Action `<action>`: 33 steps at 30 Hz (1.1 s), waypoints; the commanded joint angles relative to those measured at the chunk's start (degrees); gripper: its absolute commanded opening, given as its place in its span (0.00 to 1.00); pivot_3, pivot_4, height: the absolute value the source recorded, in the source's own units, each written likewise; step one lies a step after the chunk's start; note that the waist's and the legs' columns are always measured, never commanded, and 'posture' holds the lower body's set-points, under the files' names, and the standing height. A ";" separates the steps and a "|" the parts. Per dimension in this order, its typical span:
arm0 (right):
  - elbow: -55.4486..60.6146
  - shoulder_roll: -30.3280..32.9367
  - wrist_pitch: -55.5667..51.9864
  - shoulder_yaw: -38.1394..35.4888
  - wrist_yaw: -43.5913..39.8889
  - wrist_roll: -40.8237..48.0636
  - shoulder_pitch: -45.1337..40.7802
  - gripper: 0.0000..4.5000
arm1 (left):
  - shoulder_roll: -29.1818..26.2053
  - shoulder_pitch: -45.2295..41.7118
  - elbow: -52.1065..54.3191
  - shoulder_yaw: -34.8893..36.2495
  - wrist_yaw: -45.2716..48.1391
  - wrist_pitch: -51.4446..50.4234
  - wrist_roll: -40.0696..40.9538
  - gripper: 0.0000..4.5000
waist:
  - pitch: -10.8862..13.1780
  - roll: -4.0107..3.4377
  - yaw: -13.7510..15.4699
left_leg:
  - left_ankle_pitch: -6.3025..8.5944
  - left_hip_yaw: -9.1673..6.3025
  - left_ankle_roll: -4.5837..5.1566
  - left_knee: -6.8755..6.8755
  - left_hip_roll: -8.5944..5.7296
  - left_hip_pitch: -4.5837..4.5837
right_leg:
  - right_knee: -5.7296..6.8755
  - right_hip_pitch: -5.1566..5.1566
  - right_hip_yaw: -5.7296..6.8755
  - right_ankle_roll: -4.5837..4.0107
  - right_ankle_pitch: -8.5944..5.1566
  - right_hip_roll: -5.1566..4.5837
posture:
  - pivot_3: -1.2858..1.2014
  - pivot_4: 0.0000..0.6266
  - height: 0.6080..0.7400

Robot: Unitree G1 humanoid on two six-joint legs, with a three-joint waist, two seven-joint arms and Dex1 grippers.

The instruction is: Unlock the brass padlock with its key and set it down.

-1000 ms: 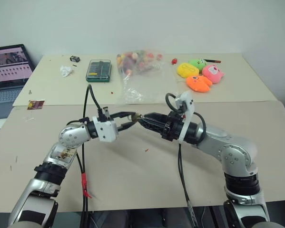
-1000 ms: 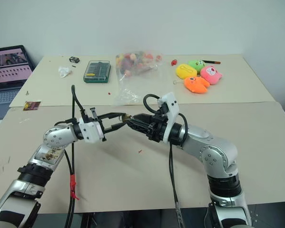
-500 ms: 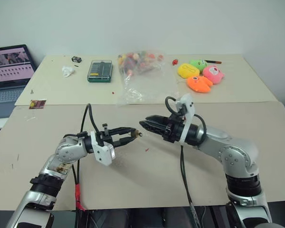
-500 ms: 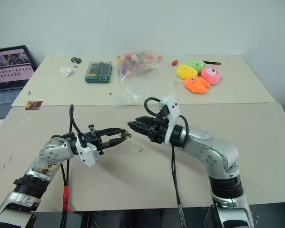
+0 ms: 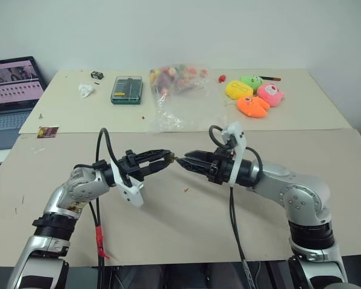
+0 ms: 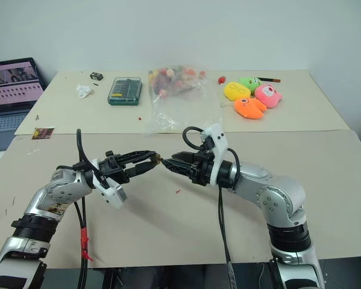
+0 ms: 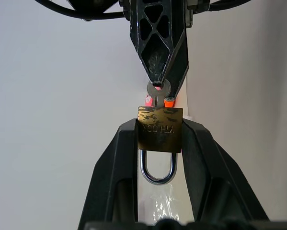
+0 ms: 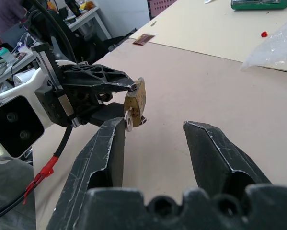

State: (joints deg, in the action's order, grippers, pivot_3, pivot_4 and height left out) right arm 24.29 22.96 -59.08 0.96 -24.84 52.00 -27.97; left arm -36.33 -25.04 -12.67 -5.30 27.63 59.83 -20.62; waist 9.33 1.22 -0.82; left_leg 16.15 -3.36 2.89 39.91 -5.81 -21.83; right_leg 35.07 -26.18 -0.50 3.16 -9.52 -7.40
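The tiny golden brass padlock is squeezed between the left claw fingers, its small silvery key stuck in, just beside the half-open, empty right claw.

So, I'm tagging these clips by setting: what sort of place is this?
Probably a robotics lab or workshop: a plain work table with a screwdriver bit set, an open laptop beside it, and cluttered desks in the background.

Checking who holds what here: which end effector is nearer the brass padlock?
Left. The left end effector clamps the brass padlock between its fingers, above the table. The right end effector stands open just off the key in the lock.
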 commanded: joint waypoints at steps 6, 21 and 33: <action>2.14 -0.36 0.16 -0.83 -0.06 1.16 -0.25 0.54 | -0.44 -1.52 4.48 0.10 -1.84 -3.62 0.22 0.18 | 0.00 0.00 -0.02 | 0.00 0.00 0.00 0.00 0.00 0.00 | 0.00 0.00 0.00 0.00 0.00 0.00 | 0.52 0.24 1.00; 2.67 -0.14 -0.15 -2.11 0.79 2.63 -1.53 0.54 | -1.07 -0.65 4.95 -1.37 -1.54 -4.94 0.75 0.18 | 0.00 0.00 0.01 | 0.00 0.00 0.00 0.00 0.00 0.00 | -0.01 0.00 0.00 0.00 0.00 0.00 | 0.52 0.24 1.00; 2.63 0.34 -0.73 -2.64 1.43 4.28 -2.40 0.08 | -1.14 -0.78 5.35 -1.47 -1.80 -5.85 0.80 0.18 | 0.00 0.00 0.00 | 0.00 0.00 0.00 0.00 0.00 0.00 | 0.00 0.00 0.00 0.00 0.00 0.00 | 0.52 0.24 1.00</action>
State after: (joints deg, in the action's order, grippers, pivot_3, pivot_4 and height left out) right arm 24.61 22.98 -59.70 -0.65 -23.48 55.26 -29.26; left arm -36.88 -25.58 -9.60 -7.31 26.88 54.21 -20.83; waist 9.33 1.22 -0.82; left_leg 16.15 -3.36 2.88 39.91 -5.81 -21.83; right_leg 35.07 -26.18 -0.50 3.16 -9.52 -7.40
